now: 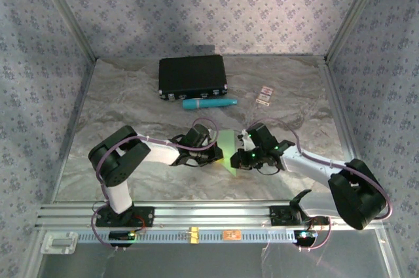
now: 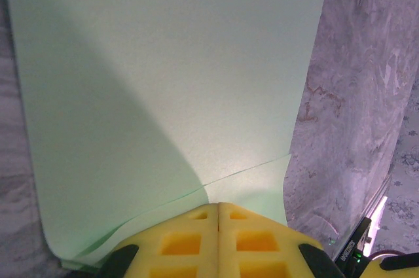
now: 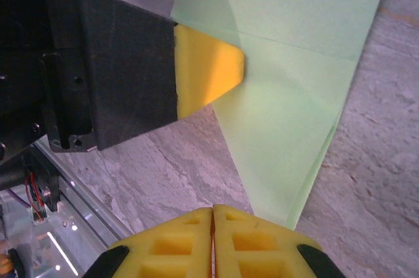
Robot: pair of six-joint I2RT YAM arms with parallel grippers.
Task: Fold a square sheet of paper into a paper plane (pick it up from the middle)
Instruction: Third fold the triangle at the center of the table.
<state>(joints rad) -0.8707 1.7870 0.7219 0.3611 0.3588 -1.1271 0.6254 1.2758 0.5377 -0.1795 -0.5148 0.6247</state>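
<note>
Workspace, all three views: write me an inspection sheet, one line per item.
Surface: marbled grey table, no spills seen.
Job's things: square sheet of paper, pale green, partly folded with visible creases, sitting between the two grippers.
Clutter: black case at the back; teal tube just in front of it; small cards to the tube's right.
Grippers: left gripper shut on the paper's edge; right gripper closing, the paper's corner at its fingertips, grip unclear.
Cables: purple cable loops run along both arms.
Surroundings: patterned walls on three sides; aluminium rail at the near edge.
</note>
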